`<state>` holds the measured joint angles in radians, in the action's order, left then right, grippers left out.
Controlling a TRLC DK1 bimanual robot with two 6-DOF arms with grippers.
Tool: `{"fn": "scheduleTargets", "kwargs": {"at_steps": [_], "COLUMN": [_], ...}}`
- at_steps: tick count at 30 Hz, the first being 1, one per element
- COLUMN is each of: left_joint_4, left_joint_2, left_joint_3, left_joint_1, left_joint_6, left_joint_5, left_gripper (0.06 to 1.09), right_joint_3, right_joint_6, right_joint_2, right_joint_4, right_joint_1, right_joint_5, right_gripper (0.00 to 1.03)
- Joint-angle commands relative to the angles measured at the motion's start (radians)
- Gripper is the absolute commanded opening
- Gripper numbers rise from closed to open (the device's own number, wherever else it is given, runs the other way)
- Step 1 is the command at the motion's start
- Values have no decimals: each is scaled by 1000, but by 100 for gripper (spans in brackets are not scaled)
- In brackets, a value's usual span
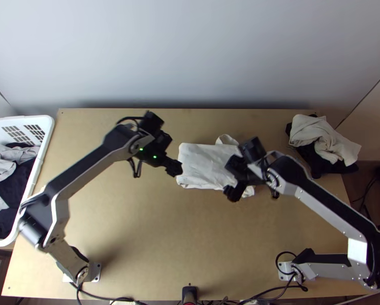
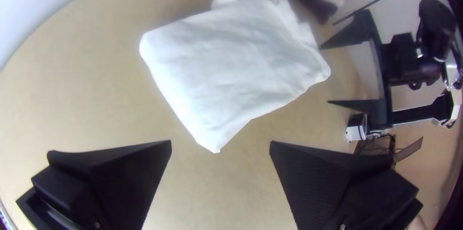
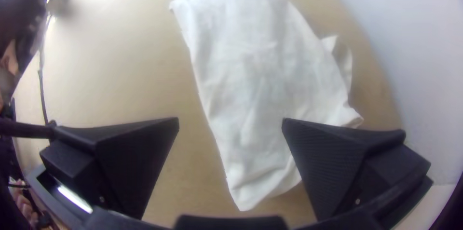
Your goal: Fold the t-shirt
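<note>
T-shirt [image 1: 202,163], roughly folded: left gripper [image 2: 220,142] and right gripper [image 3: 230,119], fingers apart on each, should pinch every layer along one edge evenly before turning it.

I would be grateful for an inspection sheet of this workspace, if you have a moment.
Surface: light wooden table.
Job's things: white t-shirt, folded into a rough, wrinkled rectangle, a flap sticking out on the far side.
Clutter: white basket of clothes at left; pale cloth on dark cloth at far right.
Tools: left tool open, near the shirt's left end; right tool open, near its right end.
Cables: along the near edge.
Surroundings: pale wall beyond the table.
</note>
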<state>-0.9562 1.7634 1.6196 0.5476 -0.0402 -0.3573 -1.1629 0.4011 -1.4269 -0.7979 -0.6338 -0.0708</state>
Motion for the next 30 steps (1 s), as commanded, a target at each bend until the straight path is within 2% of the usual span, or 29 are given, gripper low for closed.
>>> {"fn": "scheduleTargets", "kwargs": {"at_steps": [1, 10, 22, 26, 30], "left_joint_4": [-41, -49, -79, -92, -96], "left_joint_2": [-173, -377, -475, -484, -490], "left_joint_3": [-75, -264, -354, -354, -362], "left_joint_1": [-64, -170, -262, -287, -295], "left_joint_6": [2, 10, 46, 69, 77], "left_joint_5": [9, 12, 12, 11, 12], "left_gripper": [105, 105, 105, 105, 105], "right_joint_3": [118, 203, 255, 253, 246], "right_joint_6": [107, 186, 214, 219, 212], "right_joint_2": [8, -79, -233, -293, -316], "right_joint_4": [160, 431, 606, 677, 710], "right_joint_1": [-159, -195, -228, -227, -227], "right_joint_5": [144, 232, 264, 355, 384], "right_gripper": [100, 100, 100, 100, 99]}}
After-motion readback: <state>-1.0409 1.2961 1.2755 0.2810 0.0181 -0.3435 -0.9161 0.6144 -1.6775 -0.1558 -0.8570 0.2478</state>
